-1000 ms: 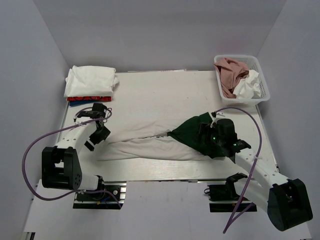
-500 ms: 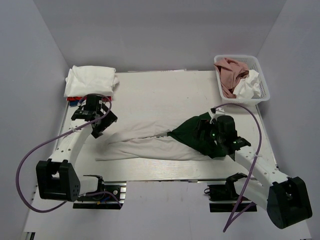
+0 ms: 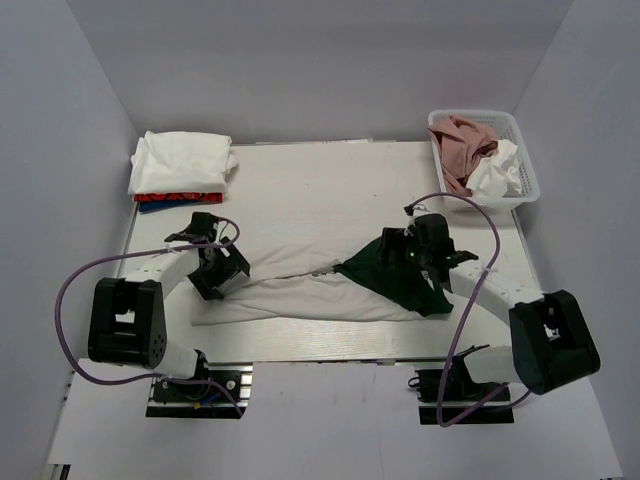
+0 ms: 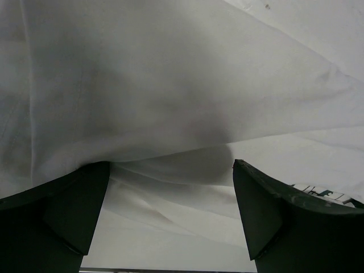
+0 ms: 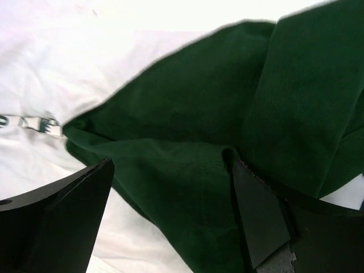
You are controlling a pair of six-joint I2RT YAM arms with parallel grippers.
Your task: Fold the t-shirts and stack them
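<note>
An off-white t-shirt (image 3: 300,290) lies stretched across the table's front middle, bunched and wrinkled. A dark green t-shirt (image 3: 395,275) lies crumpled over its right end. My left gripper (image 3: 222,272) is open at the off-white shirt's left end; in the left wrist view its jaws stand wide over the off-white cloth (image 4: 170,114). My right gripper (image 3: 412,250) is open over the green shirt; the right wrist view shows green cloth (image 5: 216,125) between the spread jaws. Folded white tees (image 3: 182,162) are stacked on red and blue ones at the back left.
A white lattice basket (image 3: 525,165) at the back right holds a dusty pink tee (image 3: 460,145) and a white tee (image 3: 497,170). Purple cables loop from both arms. Grey walls close in both sides.
My left gripper swung out toward the stack, then came back down onto the off-white shirt's left end. My right gripper moved left and toward the back over the green shirt.
</note>
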